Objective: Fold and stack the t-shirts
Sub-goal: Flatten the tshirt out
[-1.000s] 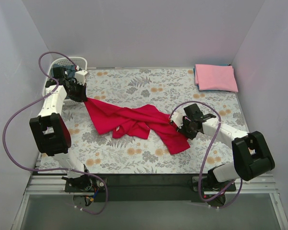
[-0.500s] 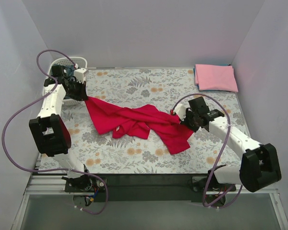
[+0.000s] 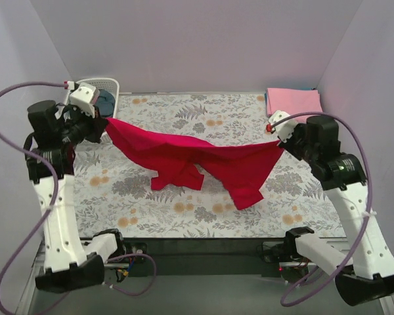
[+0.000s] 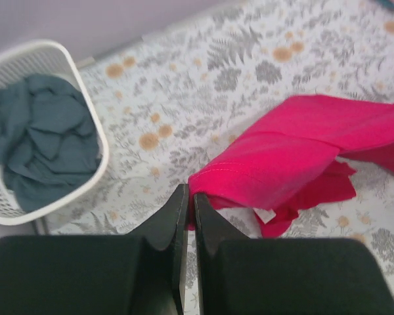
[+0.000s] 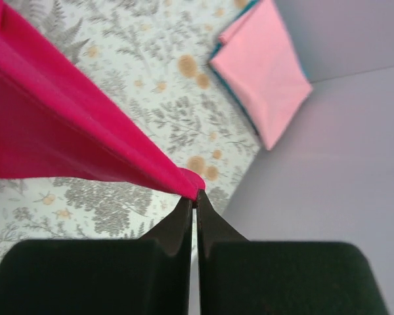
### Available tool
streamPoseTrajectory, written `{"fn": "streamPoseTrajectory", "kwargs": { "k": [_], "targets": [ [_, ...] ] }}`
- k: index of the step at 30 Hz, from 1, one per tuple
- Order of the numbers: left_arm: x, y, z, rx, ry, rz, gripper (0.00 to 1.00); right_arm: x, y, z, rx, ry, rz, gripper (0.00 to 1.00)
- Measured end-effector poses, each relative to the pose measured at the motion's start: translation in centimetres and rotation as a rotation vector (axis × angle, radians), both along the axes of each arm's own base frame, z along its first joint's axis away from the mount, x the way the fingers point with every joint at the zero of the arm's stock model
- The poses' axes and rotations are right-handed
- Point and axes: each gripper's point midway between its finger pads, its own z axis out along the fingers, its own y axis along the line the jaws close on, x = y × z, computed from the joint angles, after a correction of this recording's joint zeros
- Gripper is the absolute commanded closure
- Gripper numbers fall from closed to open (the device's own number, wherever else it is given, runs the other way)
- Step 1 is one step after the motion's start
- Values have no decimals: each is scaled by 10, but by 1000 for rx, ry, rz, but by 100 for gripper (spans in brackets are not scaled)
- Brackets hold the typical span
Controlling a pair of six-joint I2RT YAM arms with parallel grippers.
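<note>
Your left gripper (image 4: 189, 191) has its jaws pinched tight on a hem of the red t-shirt (image 4: 282, 164), the cloth bunching just ahead of the tips. Your right gripper (image 5: 196, 197) is clamped the same way on another edge of that shirt — the fabric runs taut away from its tips. Between the two pairs of jaws the shirt hangs as a sagging band over the floral cloth (image 3: 203, 115), with loose folds drooping from its middle. Beyond the right jaws the pink t-shirt (image 5: 262, 65) lies folded flat. Off to the left of the left jaws, the slate-blue t-shirt (image 4: 39, 131) sits crumpled in the white basket (image 4: 85, 102).
</note>
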Motion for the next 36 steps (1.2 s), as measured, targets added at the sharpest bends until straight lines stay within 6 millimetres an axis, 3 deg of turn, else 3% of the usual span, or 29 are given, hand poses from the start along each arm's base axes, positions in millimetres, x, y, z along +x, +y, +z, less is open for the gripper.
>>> {"fn": "streamPoseTrajectory", "kwargs": {
  "k": [6,11,14,17,22,24,27,31,34,36],
  "targets": [
    [-60,-6,85,10,-280,73,100,-23,-26,99,36,-263,-92,99],
    [-74,-3,135,19,-424,120,100,-31,-33,166,86,-422,-126,99],
    [-68,1,134,24,-426,139,100,-27,-32,169,89,-432,-124,99],
    [-50,6,118,19,-382,143,100,-7,-25,141,63,-378,-111,99],
    [19,14,73,-22,-242,119,100,53,-10,88,-13,-263,-91,99],
    [63,20,56,-52,-181,113,100,90,-3,72,-27,-234,-98,99],
    [138,30,45,-94,-147,118,100,143,0,73,-21,-240,-128,99],
    [230,43,64,-148,-247,143,100,221,2,133,68,-411,-190,99],
    [270,50,94,-182,-385,162,100,249,2,188,135,-566,-212,99],
    [282,55,123,-198,-509,176,100,257,3,230,181,-688,-214,99]
  ]
}}
